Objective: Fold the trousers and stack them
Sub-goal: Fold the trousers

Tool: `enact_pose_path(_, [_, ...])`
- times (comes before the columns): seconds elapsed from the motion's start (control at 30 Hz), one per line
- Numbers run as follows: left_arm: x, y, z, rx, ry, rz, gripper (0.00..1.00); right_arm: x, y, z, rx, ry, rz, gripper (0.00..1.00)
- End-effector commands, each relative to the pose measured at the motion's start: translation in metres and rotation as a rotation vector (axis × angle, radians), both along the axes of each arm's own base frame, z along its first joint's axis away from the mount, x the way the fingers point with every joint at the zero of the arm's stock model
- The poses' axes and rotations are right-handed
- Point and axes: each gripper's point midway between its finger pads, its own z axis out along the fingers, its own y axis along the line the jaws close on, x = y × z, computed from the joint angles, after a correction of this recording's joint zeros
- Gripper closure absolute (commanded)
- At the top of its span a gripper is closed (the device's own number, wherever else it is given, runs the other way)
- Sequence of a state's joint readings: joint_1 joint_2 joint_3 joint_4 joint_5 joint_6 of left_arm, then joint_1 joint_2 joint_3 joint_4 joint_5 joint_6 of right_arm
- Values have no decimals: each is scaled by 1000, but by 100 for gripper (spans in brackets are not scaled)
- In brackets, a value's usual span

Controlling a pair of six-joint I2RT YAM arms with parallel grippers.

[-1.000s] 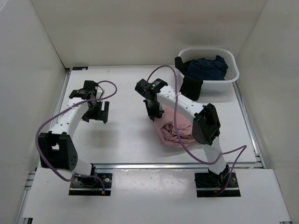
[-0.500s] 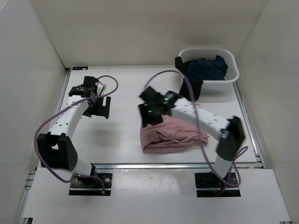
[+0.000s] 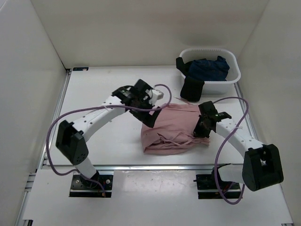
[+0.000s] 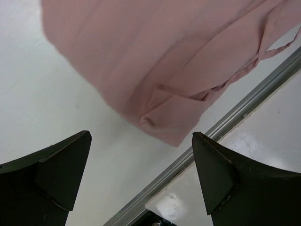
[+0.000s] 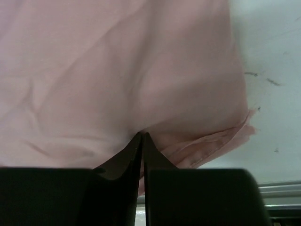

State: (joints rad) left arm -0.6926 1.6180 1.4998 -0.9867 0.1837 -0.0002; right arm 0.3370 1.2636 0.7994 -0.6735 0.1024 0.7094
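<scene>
The dusty-pink trousers (image 3: 171, 129) lie in a rumpled, partly folded heap on the white table, right of centre and near the front rail. My left gripper (image 3: 151, 117) hangs over their upper left edge. In the left wrist view it (image 4: 141, 136) is open and empty, with the trousers (image 4: 155, 61) just beyond the fingertips. My right gripper (image 3: 203, 129) is at the heap's right edge. In the right wrist view it (image 5: 142, 135) is shut, pinching a fold of the trousers (image 5: 117, 70).
A white basket (image 3: 233, 80) stands at the back right with a dark navy garment (image 3: 209, 68) inside and a black garment (image 3: 192, 87) hanging over its front left corner. A metal rail (image 3: 141, 165) runs along the table's front edge, close to the heap.
My right gripper has swung from the heap's left side to its right edge, and the trousers have spread wider. My left arm has reached across from the far left to the trousers.
</scene>
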Motion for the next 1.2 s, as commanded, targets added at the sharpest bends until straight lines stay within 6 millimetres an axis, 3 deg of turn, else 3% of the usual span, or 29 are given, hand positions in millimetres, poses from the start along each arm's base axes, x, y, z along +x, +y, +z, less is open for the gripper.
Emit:
enact_pose_path(0.0, [-18,-33,-11,1,-8,-98,0,5,21,0,148,-45,-9,95])
enact_pose_path(0.1, [-33,-29,-48,80,-12,-119,0,-14,16,-16,155,-11,-52,98])
enact_pose_path(0.13, [-52,-21,-67,121,13,-146,1,-18,15,-19,157,-8,-60,98])
enact_pose_path(0.23, [-80,-15,-93,172,-8,-206,3,-33,9,-33,148,16,-86,98])
enact_pose_path(0.27, [-90,-3,-115,221,1,-218,3,-32,9,-33,154,2,-85,98])
enact_pose_path(0.33, [-100,17,-136,306,-31,-227,3,-31,7,-33,150,0,-85,98])
enact_pose_path(0.47, [-98,25,-142,336,-98,-219,3,-31,10,-28,149,7,-34,94])
enact_pose_path(0.5, [-100,28,-145,355,-107,-225,3,-23,12,-15,150,-15,-17,87])
enact_pose_path(0.57, [-92,31,-137,363,-158,-200,1,-18,9,3,122,-44,26,68])
enact_pose_path(0.6, [-89,32,-133,365,-177,-190,1,-20,-4,11,67,-34,6,55])
enact_pose_path(0.63, [-87,35,-129,372,-191,-182,0,-7,-5,36,54,-100,18,35])
enact_pose_path(0.73, [-87,42,-110,363,-221,-168,0,7,-22,64,22,-157,-19,19])
enact_pose_path(0.77, [-91,37,-104,333,-203,-181,0,15,-24,75,20,-191,-15,16])
enact_pose_path(0.87, [-102,26,-75,236,-143,-209,0,32,-33,72,37,-183,-42,13])
enact_pose_path(0.9, [-105,6,-49,116,-102,-231,0,41,-33,73,84,-197,-42,12])
enact_pose_path(0.97, [-102,-10,-20,10,-77,-243,0,48,-40,55,125,-156,-79,12])
enact_pose_path(1.0, [-88,-24,3,-65,-81,-230,0,51,-40,45,146,-131,-87,12])
enact_pose_path(1.03, [-79,-28,11,-90,-80,-216,0,55,-43,35,163,-132,-99,12])
enact_pose_path(1.1, [-48,-31,23,-169,-70,-162,0,59,-45,19,220,-104,-146,12])
enact_pose_path(1.17, [-23,-34,19,-196,-43,-125,0,64,-45,10,243,-109,-147,12])
